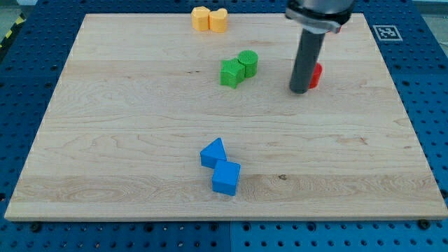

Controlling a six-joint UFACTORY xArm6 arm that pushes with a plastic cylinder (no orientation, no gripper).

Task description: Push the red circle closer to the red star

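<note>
My tip (299, 89) touches a red block (316, 74).

No hand here, only a rod. The small, light, hard block sits just right of my tip; push its curved side.

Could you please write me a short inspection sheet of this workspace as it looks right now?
Surface: pale wooden board on blue perforated table.
Job's things: one red block, shape unclear, mostly hidden behind my rod; a second red block just peeking out behind my tool's upper part.
Clutter: two yellow blocks touching at the view's top; two green blocks touching; two blue blocks touching.
Tool: my tip beside the red block, on its left.
Cables: nothing seen.
Surroundings: printed marker, top right.
</note>
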